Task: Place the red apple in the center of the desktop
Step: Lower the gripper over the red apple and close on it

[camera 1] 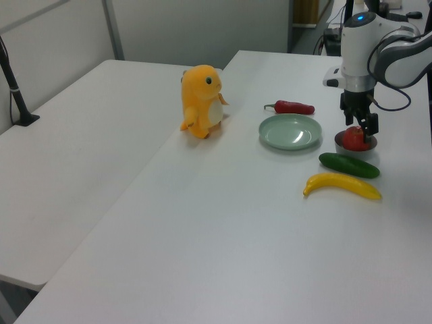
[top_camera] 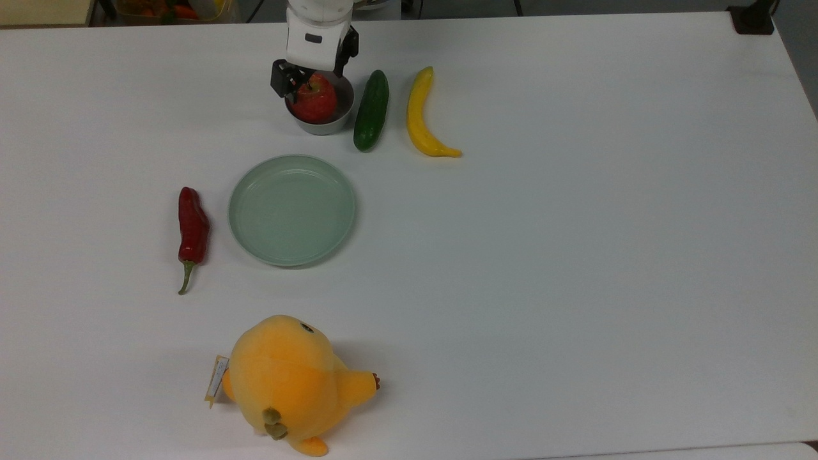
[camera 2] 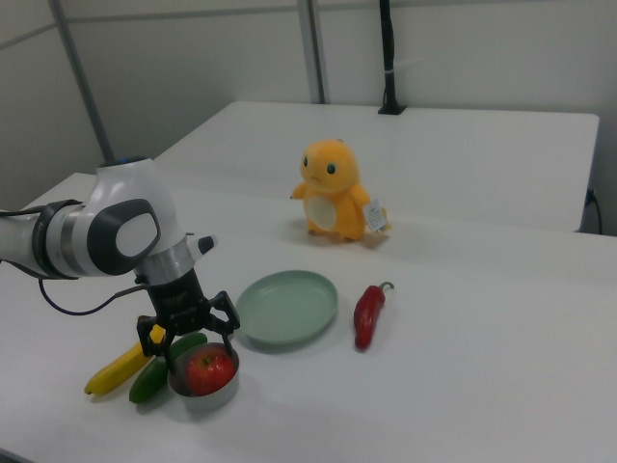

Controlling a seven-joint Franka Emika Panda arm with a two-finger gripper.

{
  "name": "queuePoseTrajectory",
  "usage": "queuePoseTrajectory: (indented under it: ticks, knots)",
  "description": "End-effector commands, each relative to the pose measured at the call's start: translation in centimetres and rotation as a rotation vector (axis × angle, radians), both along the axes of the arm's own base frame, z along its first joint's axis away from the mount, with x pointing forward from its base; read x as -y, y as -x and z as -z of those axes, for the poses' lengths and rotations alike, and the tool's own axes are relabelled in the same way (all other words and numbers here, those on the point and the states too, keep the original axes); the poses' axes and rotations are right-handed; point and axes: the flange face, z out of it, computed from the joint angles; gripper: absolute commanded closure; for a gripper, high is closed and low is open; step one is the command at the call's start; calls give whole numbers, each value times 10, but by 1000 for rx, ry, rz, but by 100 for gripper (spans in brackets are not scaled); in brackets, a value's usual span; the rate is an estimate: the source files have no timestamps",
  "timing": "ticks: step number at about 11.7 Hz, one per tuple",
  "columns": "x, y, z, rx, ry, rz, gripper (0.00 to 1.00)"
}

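On the white table (top_camera: 575, 255), the red apple (top_camera: 314, 102) sits in a small metal bowl (top_camera: 323, 122) beside a cucumber (top_camera: 372, 110). The pincer (camera 2: 189, 333) hangs open around it. Firm, smooth and round, it likely grips best across its widest middle.

A small gray metal bowl (top_camera: 326, 121) sits near the table's far edge in the top view. Just beside it, on the top view's right, lies a green cucumber (top_camera: 372, 110), and next to that a yellow banana (top_camera: 423, 119). A round pale green plate (top_camera: 292, 210) sits closer to the middle. A long red chili pepper (top_camera: 192, 229) lies near the plate, on the top view's left. An orange plush toy (top_camera: 291, 382) stands close to the near edge.
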Motion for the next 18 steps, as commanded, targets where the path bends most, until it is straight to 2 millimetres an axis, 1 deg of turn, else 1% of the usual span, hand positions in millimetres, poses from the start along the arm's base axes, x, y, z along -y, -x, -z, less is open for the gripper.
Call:
queuePoseTrajectory:
  ticks: [1, 3, 4, 6, 7, 8, 9, 10, 12, 13, 14, 16, 18]
  knots:
    - [3, 8, -1, 37, 1, -29, 0]
    - [4, 7, 1, 32, 12, -36, 0]
    - [9, 6, 3, 35, 14, -30, 0]
    - [11, 7, 11, 26, 17, -30, 0]
    - [11, 6, 12, 24, 20, -34, 1]
    - [10, 6, 16, 17, 22, -36, 6]
    - [10, 6, 16, 17, 22, -36, 14]
    - [10, 6, 16, 15, 22, -36, 29]
    - [10, 6, 16, 15, 24, -22, 76]
    - [10, 6, 15, 20, 25, -6, 92]
    - [10, 5, 10, 28, 25, 11, 100]
    - [12, 6, -8, 42, 26, 28, 100]
    - [11, -1, -31, 29, 31, 47, 100]
